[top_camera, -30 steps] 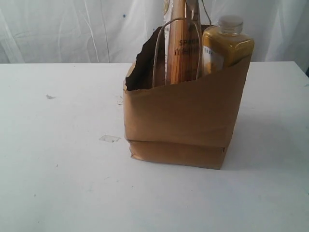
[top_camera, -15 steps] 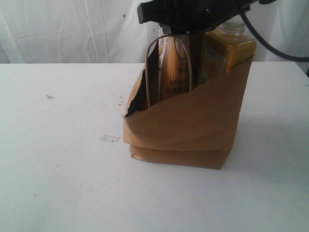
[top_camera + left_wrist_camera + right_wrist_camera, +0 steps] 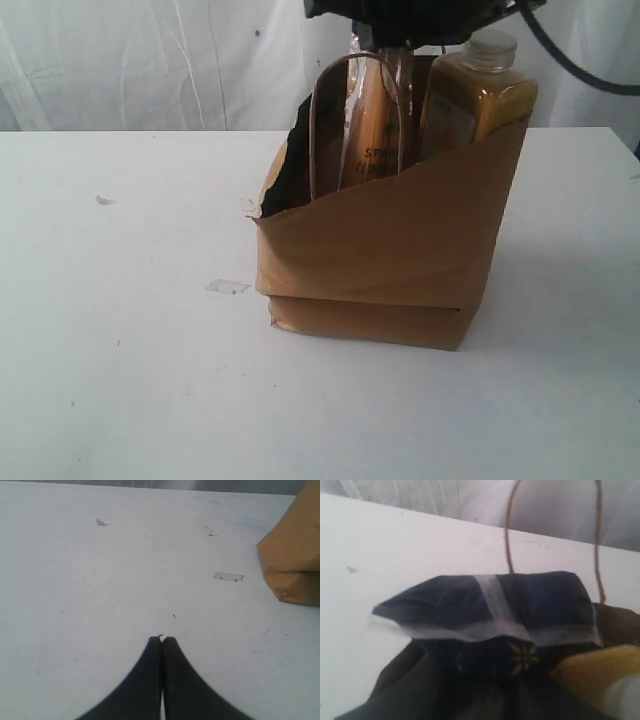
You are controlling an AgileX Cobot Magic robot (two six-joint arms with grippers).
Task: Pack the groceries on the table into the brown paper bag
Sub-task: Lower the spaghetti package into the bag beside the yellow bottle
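The brown paper bag (image 3: 380, 250) stands on the white table (image 3: 120, 300), its front wall slumped and creased. Inside it, the spaghetti packet (image 3: 372, 130) stands upright behind a loop handle (image 3: 330, 120), next to the yellow white-capped bottle (image 3: 480, 95). My right gripper (image 3: 400, 15) is directly above the bag, opening at the packet's dark blue folded top (image 3: 490, 605); its fingers are mostly hidden there. My left gripper (image 3: 162, 640) hovers shut and empty over bare table, left of the bag's bottom corner (image 3: 295, 555). The can, jar, pouch and carton are not visible.
A small clear scrap of tape (image 3: 227, 287) lies on the table left of the bag. White curtains hang behind the table. A black cable (image 3: 570, 60) runs from the right arm past the bottle.
The right gripper came down into view with the spaghetti packet, lowering it into the bag, then rose slightly. The bag's front wall shifted and its front rim sags lower at the left.
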